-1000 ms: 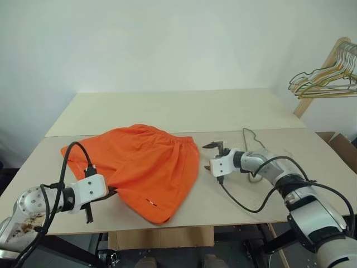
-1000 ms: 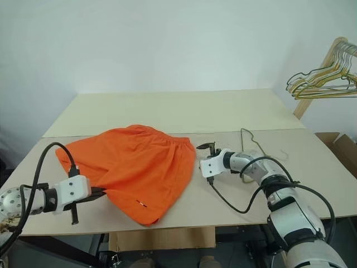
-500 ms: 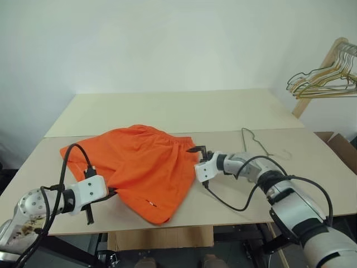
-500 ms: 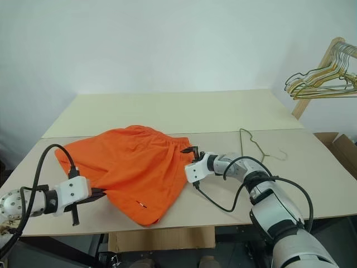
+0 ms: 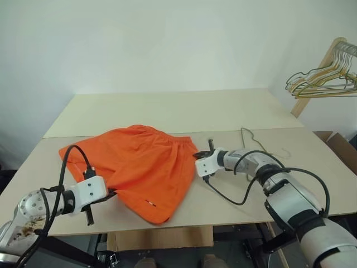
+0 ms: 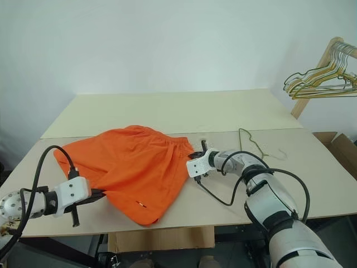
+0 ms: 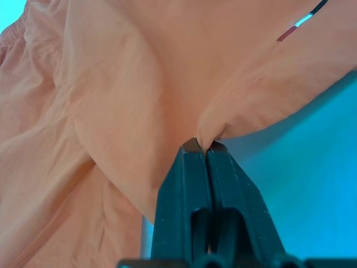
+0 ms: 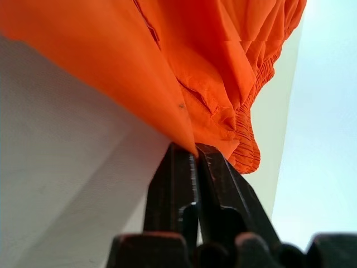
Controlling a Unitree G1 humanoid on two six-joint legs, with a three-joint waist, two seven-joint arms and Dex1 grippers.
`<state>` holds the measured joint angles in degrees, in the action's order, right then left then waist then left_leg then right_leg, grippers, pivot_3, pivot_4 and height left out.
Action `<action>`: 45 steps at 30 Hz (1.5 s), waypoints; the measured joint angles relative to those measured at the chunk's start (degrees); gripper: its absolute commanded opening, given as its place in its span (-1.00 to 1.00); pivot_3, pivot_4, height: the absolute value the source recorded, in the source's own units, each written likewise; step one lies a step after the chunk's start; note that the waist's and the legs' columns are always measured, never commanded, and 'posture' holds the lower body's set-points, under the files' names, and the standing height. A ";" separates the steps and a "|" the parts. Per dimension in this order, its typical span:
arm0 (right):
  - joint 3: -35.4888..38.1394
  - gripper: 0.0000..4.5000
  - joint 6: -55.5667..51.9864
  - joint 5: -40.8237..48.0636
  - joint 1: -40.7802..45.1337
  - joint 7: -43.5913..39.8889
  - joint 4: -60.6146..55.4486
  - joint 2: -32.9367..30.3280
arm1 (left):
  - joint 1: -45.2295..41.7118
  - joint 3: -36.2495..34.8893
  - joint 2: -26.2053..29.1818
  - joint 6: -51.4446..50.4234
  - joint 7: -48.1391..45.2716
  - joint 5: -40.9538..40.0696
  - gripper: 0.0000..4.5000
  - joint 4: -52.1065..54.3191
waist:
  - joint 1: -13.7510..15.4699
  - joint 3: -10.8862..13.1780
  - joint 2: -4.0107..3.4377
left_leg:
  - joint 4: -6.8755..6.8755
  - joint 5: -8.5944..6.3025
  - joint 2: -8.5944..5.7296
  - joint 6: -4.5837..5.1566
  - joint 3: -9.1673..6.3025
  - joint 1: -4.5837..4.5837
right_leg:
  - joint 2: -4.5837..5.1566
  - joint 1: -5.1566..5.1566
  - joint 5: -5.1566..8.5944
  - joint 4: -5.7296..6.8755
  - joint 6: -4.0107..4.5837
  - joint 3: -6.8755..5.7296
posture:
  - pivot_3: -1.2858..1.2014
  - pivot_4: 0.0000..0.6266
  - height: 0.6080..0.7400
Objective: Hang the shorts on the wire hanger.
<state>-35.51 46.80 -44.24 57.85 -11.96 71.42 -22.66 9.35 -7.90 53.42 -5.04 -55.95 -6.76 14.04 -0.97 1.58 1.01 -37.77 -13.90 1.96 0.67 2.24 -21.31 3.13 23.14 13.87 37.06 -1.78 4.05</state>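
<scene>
Since a second earlier, the right gripper (image 5: 196, 156) has been carried across from beside the wire hanger (image 5: 257, 143) to the side edge of the shorts (image 5: 139, 167), and its fingers, then spread, are now pressed together on a thin fold of the orange fabric. The left gripper (image 5: 113, 191) is seen pinched on a fold at the near-left edge, unmoved. The shorts lie spread on the table (image 5: 167, 111); the hanger rests on the tabletop just beyond the right arm. Both holds are judged shallow: should the garment be lifted sharply, the slippery cloth could be pulled free. The right arm's trailing cable (image 5: 228, 198) could also be snagged on the hanger.
</scene>
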 measured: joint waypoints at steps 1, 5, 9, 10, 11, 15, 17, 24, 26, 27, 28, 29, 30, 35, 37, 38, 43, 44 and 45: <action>-0.09 -0.99 0.00 -0.05 0.00 -0.03 0.04 0.00 | -0.60 0.15 -0.26 0.00 0.19 0.06 -1.00 -0.34 | 0.03 0.00 0.00 | 0.00 0.00 0.00 0.00 0.00 0.00 | 0.00 0.00 0.00 0.00 0.00 0.00 | 0.12 -1.00 1.00; -1.29 -0.99 -1.10 -1.36 0.00 0.41 0.07 -0.67 | -3.37 1.82 -1.21 0.52 0.42 0.83 -1.00 -3.14 | 0.15 0.00 0.00 | 0.00 0.00 -0.02 -0.01 0.01 0.00 | 0.02 -0.01 0.00 -0.01 0.00 0.00 | 0.11 -1.00 1.00; -1.67 -0.99 -2.65 -1.72 -0.28 0.04 -0.22 -4.44 | -10.37 6.82 -3.83 3.00 1.32 4.21 -1.00 -9.05 | 0.59 0.05 -0.08 | -0.01 0.04 -0.10 -0.06 0.01 -0.04 | 0.08 -0.03 0.01 -0.03 -0.05 -0.06 | 0.07 -1.00 1.00; -1.40 -0.99 -2.81 -1.52 -0.74 -0.28 -0.96 -6.13 | -12.73 8.63 -4.68 4.01 1.39 5.22 -1.00 -11.13 | 0.60 0.04 -0.07 | -0.01 0.04 -0.11 -0.06 0.00 -0.04 | 0.08 -0.07 0.01 -0.05 -0.05 -0.06 | 0.06 -1.00 1.00; -0.70 -0.99 -2.98 -1.06 -1.65 -0.59 -2.17 -8.16 | -15.28 10.10 -5.91 4.98 1.41 6.09 -1.00 -13.33 | 0.73 0.04 -0.07 | -0.01 0.04 -0.12 -0.06 0.00 -0.06 | 0.09 -0.06 0.01 -0.08 -0.06 -0.07 | 0.05 -1.00 1.00; 2.97 -0.99 -3.52 2.81 -8.58 -4.36 -9.13 -15.68 | -22.44 14.56 -8.56 9.12 0.85 8.13 -1.00 -19.78 | -0.22 0.01 -0.03 | -0.01 0.01 -0.11 -0.02 0.02 -0.18 | 0.09 -0.03 0.01 -0.21 -0.08 -0.03 | 0.01 -1.00 1.00; 5.64 -0.99 -4.35 6.49 -14.71 -8.45 -16.72 -19.61 | -25.25 15.98 -9.05 11.32 -0.01 8.86 -1.00 -22.93 | -0.90 0.01 -0.03 | -0.01 -0.03 -0.10 0.05 -0.01 -0.24 | 0.07 -0.02 0.03 -0.27 -0.10 -0.03 | 0.00 -1.00 1.00; 15.42 -0.99 -22.01 23.51 -38.45 -28.89 -60.09 -29.94 | -30.27 17.89 -7.19 19.45 -3.58 9.75 -1.00 -34.06 | -4.50 0.01 -0.04 | -0.05 -0.10 -0.05 0.15 -0.14 -0.13 | 0.01 -0.07 0.06 -0.13 -0.17 0.06 | -0.01 -1.00 1.00; 16.69 -0.99 -29.06 26.07 -42.75 -33.22 -71.92 -30.19 | -31.01 17.86 -5.28 21.80 -4.88 9.90 -1.00 -37.34 | -4.95 0.02 -0.02 | -0.06 -0.09 0.00 0.15 -0.15 -0.01 | -0.06 -0.11 0.09 -0.06 -0.22 0.07 | -0.01 -1.00 1.00; 16.68 -0.99 -31.91 26.87 -44.07 -35.00 -76.45 -30.10 | -31.13 17.74 -4.20 22.80 -5.61 9.85 -1.00 -38.62 | -4.93 0.02 -0.02 | -0.08 -0.09 -0.02 0.14 -0.19 0.06 | -0.09 -0.15 0.31 -0.05 -0.58 0.07 | 0.00 -1.00 1.00; 16.70 -0.99 -34.13 27.30 -44.94 -36.15 -79.72 -29.90 | -31.15 17.69 -3.32 23.73 -6.21 9.76 -1.00 -39.75 | -4.89 0.02 -0.02 | -0.08 -0.08 -0.03 0.14 -0.19 0.09 | -0.10 -0.15 0.33 -0.05 -0.61 0.07 | 0.00 -1.00 1.00; 16.58 -0.99 -37.31 27.60 -45.78 -37.72 -83.80 -29.19 | -31.07 17.67 -1.91 24.83 -7.24 9.63 -1.00 -41.39 | -4.80 0.02 -0.02 | -0.09 -0.08 -0.02 0.13 -0.18 0.11 | -0.12 -0.15 0.34 -0.03 -0.61 0.07 | 0.01 -1.00 1.00; 16.20 -0.99 -40.18 27.62 -45.98 -38.90 -87.14 -27.90 | -30.90 17.66 -0.40 26.00 -8.13 9.64 -1.00 -43.06 | -4.77 0.02 0.01 | -0.09 -0.08 0.01 0.13 -0.18 0.11 | -0.15 -0.13 0.34 -0.03 -0.61 0.07 | 0.02 -1.00 1.00; 11.73 -0.99 -47.04 27.39 -44.82 -42.98 -94.61 -21.54 | -31.21 17.57 4.42 31.02 -8.22 12.04 -1.00 -50.78 | -3.55 0.03 0.11 | -0.09 -0.09 0.00 0.12 -0.12 -0.01 | -0.13 -0.04 0.37 -0.06 -0.60 0.02 | 0.03 -1.00 1.00; 9.72 -0.99 -48.00 26.90 -43.40 -44.15 -94.36 -19.64 | -31.87 17.70 5.04 32.43 -7.08 13.77 -1.00 -53.59 | -2.75 0.06 0.16 | -0.09 -0.09 -0.03 0.12 -0.06 -0.08 | -0.07 0.01 0.37 -0.07 -0.60 0.02 | 0.04 -1.00 1.00; 8.91 -0.99 -48.05 26.72 -42.48 -44.54 -94.32 -18.86 | -32.26 17.76 5.14 32.72 -6.48 14.50 -1.00 -54.65 | -2.43 0.07 0.18 | -0.09 -0.09 -0.03 0.12 -0.04 -0.11 | -0.07 0.03 0.37 -0.08 -0.60 0.01 | 0.04 -1.00 1.00; 6.66 -0.99 -48.89 26.16 -39.83 -45.75 -92.75 -15.56 | -33.30 17.79 5.20 32.81 -4.64 16.30 -1.00 -56.81 | -0.36 0.04 0.37 | -0.09 -0.09 -0.02 0.10 -0.03 -0.18 | -0.06 0.10 0.27 -0.08 -0.43 -0.07 | 0.05 -1.00 1.00; 6.63 -0.99 -49.48 26.12 -39.83 -45.91 -92.43 -15.33 | -33.30 17.78 5.19 32.73 -4.68 16.21 -1.00 -56.76 | -0.12 0.04 0.38 | -0.09 -0.09 -0.02 0.10 -0.02 -0.20 | -0.06 0.11 0.21 -0.08 -0.33 -0.07 | 0.06 -1.00 1.00; 6.57 -0.99 -50.18 25.75 -39.86 -46.36 -92.11 -15.31 | -33.14 17.59 5.02 32.53 -4.84 15.65 -1.00 -56.30 | 0.18 0.04 0.38 | -0.09 -0.09 -0.02 0.10 -0.02 -0.21 | -0.06 0.11 0.17 -0.08 -0.27 -0.07 | 0.06 -1.00 1.00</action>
<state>-28.93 -3.37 -18.50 17.99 -58.32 -20.69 -37.97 -23.79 9.68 58.44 27.49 -60.78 8.88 -42.26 -0.78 1.62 1.40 -37.86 -13.99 1.94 0.78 2.22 -21.52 3.07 23.25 14.05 36.99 -2.05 3.98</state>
